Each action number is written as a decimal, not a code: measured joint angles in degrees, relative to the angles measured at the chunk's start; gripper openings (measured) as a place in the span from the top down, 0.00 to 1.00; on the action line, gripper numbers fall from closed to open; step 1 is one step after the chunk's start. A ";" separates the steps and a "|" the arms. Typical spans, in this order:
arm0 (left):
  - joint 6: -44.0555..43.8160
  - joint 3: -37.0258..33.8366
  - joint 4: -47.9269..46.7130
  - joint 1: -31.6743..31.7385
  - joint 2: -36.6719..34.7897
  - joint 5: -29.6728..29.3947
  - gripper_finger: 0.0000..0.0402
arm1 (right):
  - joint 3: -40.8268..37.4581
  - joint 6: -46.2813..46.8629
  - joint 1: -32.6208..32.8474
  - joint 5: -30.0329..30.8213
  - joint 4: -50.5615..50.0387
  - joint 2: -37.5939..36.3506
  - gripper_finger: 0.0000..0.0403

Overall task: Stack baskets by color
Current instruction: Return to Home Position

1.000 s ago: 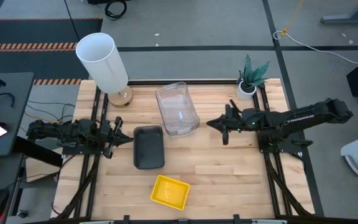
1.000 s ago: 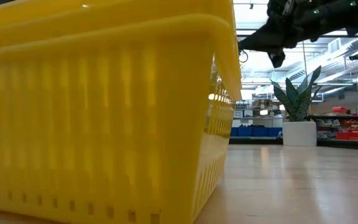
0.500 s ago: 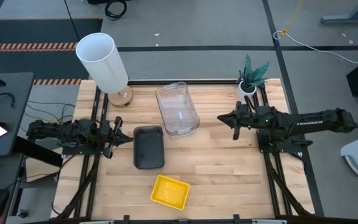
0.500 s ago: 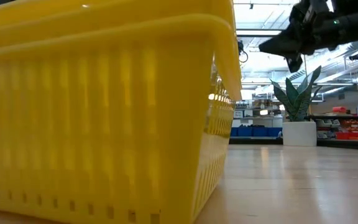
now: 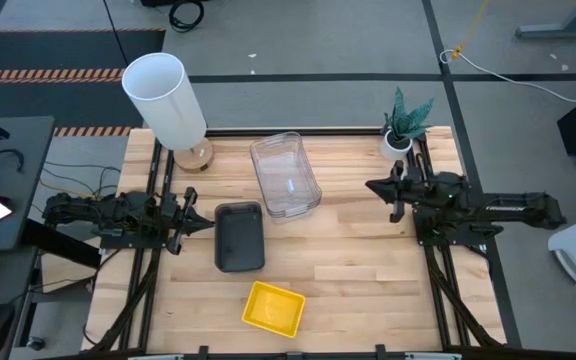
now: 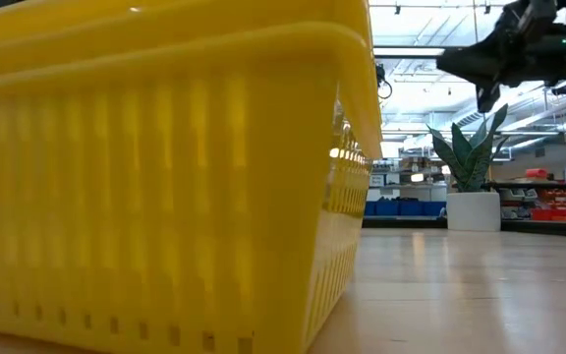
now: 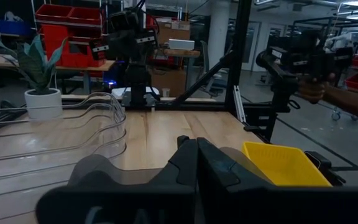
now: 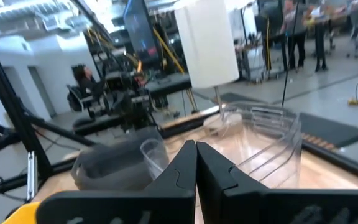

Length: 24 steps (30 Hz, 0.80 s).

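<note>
I'm reading L gripper (image 5: 200, 222) clenched, empty, sitting at bench (image 5: 368, 270) left side. R gripper (image 5: 373, 187) is hovering at right side, also clenched, empty. Clear stack (image 5: 285, 178) is sitting rear-centre, grey basket (image 5: 239, 237) just beside it, yellow stack (image 5: 273, 308) apart, front.

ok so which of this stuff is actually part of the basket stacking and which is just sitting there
Job: clear baskets; grey baskets; yellow baskets; left tool and right tool, both shut, at opposite sides of the table.
Just there: white cylinder; potted plant.
</note>
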 joint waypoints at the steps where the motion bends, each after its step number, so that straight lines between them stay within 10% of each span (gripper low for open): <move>1: 0.00 0.00 -0.04 0.00 -0.01 0.00 0.98 | -0.59 -0.30 -0.11 0.15 -0.04 -1.45 0.99; 24: 4.75 0.00 0.86 0.01 -0.01 -0.26 0.95 | -8.21 -0.35 -0.82 3.23 -0.57 -14.43 0.96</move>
